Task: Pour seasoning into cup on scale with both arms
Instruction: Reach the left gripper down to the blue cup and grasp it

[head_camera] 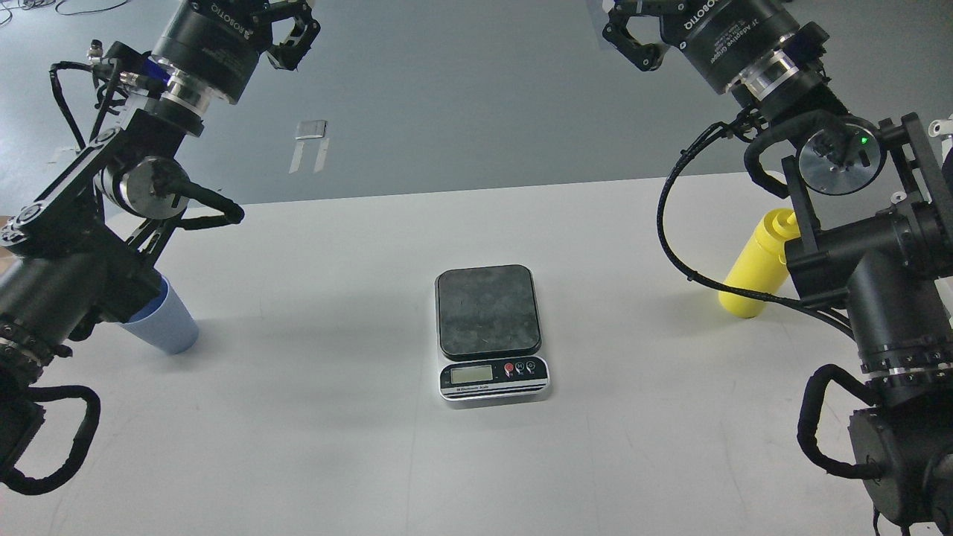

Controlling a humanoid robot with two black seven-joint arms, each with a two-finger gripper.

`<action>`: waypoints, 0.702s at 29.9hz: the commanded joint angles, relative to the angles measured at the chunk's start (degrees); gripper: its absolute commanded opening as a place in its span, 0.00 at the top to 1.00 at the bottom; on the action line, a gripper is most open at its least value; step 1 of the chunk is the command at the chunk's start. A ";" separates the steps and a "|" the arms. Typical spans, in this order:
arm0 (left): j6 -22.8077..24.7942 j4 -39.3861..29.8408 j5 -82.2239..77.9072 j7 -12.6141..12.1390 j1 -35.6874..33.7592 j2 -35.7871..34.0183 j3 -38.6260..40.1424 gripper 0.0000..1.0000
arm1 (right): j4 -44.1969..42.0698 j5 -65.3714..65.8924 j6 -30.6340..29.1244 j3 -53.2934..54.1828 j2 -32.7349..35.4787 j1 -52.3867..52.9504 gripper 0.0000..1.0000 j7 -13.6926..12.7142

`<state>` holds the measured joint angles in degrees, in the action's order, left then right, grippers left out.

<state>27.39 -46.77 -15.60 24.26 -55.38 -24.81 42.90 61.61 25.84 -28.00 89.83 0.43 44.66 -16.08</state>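
Your own arms partly hide the cup (167,320) at left and the seasoning (752,272) at right. The scale (488,313) stands bare between them. Left gripper (287,30) and right gripper (629,33) hold nothing; both are wide open.

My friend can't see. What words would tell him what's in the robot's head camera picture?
A small digital kitchen scale sits empty in the middle of a white table. A light blue cup stands at the left and a yellow squeeze bottle at the right, each partly hidden by a black robot arm whose gripper is raised, holding nothing.
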 commanded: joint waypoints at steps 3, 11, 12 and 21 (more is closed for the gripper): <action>-0.15 -0.42 -6.78 0.00 -1.04 -2.34 -1.41 0.02 | 0.08 0.00 0.00 0.17 -0.08 -0.10 0.00 0.00; -6.11 -5.07 -39.56 0.79 0.10 -6.56 -1.59 0.02 | 0.70 0.00 0.00 0.26 -0.08 -0.37 0.00 0.00; -7.08 -5.78 -42.99 0.97 0.36 -7.09 -1.67 0.02 | 0.79 0.00 0.00 0.26 -0.08 -0.37 0.00 0.00; -22.27 -10.53 -79.03 3.74 10.28 -16.66 -6.50 0.02 | 0.96 0.00 0.00 0.26 -0.08 -0.63 0.00 0.00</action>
<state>9.93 -57.05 -85.85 27.81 -47.73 -37.90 38.64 62.56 25.84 -28.00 90.10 0.35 44.08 -16.08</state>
